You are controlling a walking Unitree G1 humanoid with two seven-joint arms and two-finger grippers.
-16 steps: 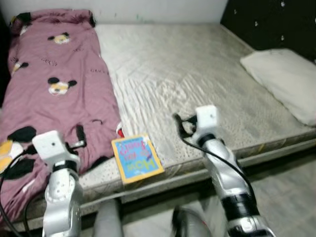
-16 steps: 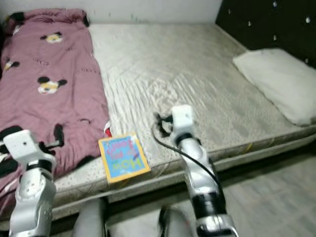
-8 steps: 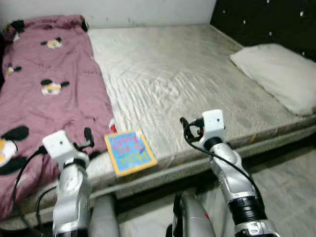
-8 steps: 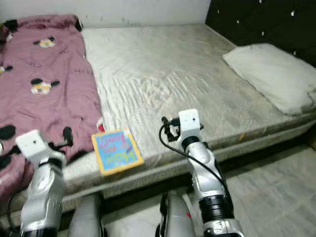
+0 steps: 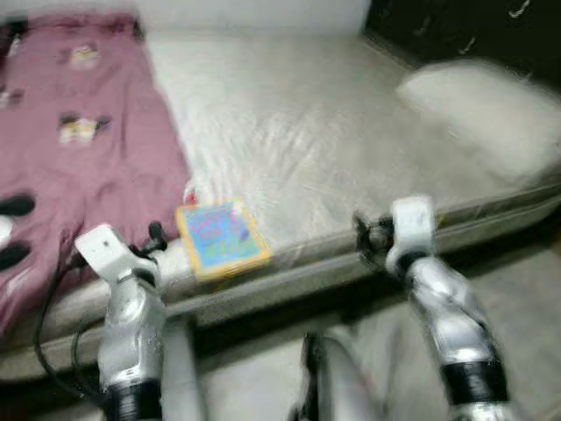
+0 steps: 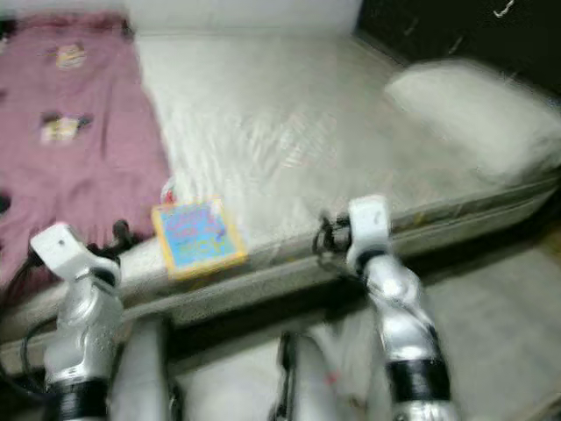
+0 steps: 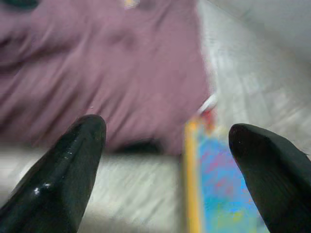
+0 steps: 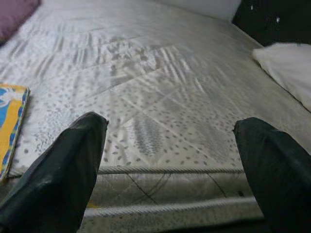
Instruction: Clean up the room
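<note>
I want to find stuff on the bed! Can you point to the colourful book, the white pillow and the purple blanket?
colourful book [image 5: 220, 237], left eye view, middle of its blue cover.
white pillow [image 5: 478, 118], left eye view, middle of its top.
purple blanket [image 5: 79, 167], left eye view, flat middle part.

bare mattress [image 5: 316, 132] carries pink blanket [image 5: 70, 167], white pillow [image 5: 482, 114], colourful book [image 5: 219, 237] near front edge.

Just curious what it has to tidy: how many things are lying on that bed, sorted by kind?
Pink cartoon-print blanket: 1
White pillow: 1
Square blue-and-yellow book: 1
Total: 3, all lying on the grey patterned mattress.
</note>
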